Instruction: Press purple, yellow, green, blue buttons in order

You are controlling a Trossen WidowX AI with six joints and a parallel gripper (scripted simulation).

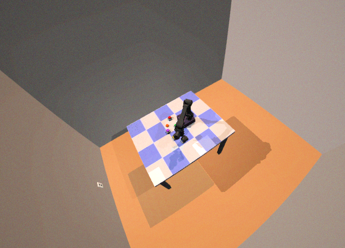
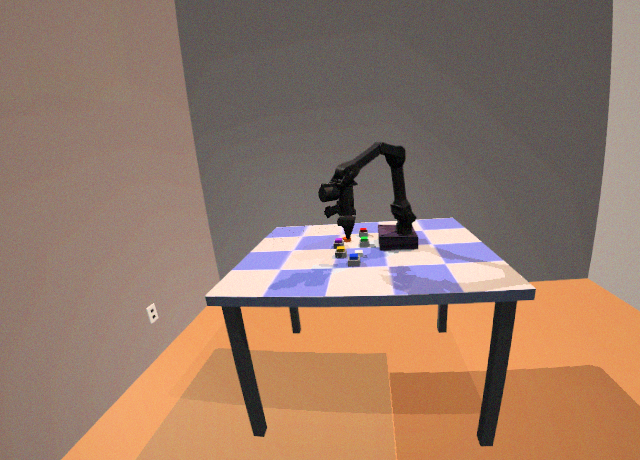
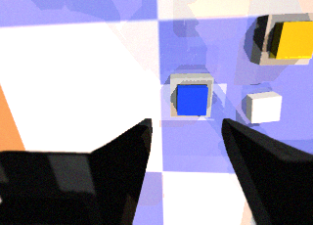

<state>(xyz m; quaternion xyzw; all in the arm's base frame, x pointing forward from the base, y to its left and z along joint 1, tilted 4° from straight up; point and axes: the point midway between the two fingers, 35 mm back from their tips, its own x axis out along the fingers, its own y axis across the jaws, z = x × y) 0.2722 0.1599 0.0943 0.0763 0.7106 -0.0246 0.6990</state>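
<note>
While the arm bends over the checkered table (image 2: 485, 282), the gripper (image 3: 186, 132) hangs above the surface with its two dark fingers spread roughly halfway and nothing between them; in the wrist view the gap between the tips frames the blue button (image 3: 192, 100), which sits just beyond them on a blue square of the table top. Its cap is close to square, so it has no real long axis; its flat face points up toward the camera, and its edges run nearly in line with the picture's edges inside a pale grey housing. A white block (image 3: 264, 108) rests just beside the blue button on that view's right, apart from it; farther up and to the right stands the yellow button (image 3: 292, 40), its cap also turned upward in a grey housing and partly cut off by the frame.

From the exterior view the blue button (image 2: 354, 257) is the nearest of the cluster to the table's front edge; the yellow button (image 2: 340, 249) lies behind and left of it, the purple button (image 2: 338, 240) behind that, and the green button (image 2: 363, 236) to the right near the arm's dark base (image 2: 398, 236). The gripper (image 2: 347, 233) appears to be above the cluster's front, though the small scale makes that hard to judge.
</note>
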